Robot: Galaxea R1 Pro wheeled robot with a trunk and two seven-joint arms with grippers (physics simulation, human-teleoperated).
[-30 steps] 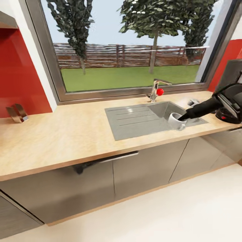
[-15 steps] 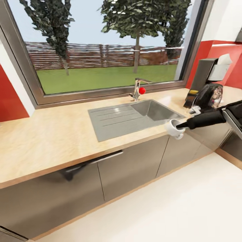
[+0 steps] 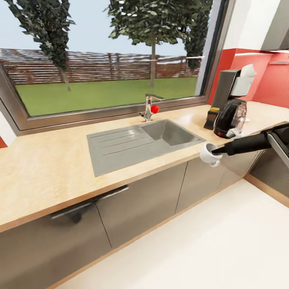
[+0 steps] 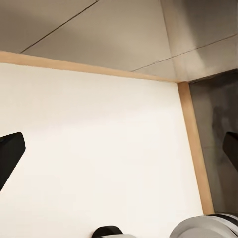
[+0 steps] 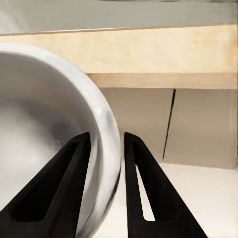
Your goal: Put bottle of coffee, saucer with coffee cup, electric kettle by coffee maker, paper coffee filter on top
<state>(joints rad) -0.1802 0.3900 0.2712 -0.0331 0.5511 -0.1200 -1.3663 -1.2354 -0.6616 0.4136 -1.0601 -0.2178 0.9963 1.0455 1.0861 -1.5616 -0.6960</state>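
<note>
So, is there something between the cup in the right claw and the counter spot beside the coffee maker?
The electric kettle blocks it. The right claw holds the coffee cup by its rim at the countertop front edge, right of the sink. The kettle stands between it and the coffee maker.

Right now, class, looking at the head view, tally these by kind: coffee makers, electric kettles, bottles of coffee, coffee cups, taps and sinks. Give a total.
coffee maker: 1
electric kettle: 1
bottle of coffee: 1
coffee cup, held by the right gripper: 1
tap: 1
sink: 1
Total: 6
</note>
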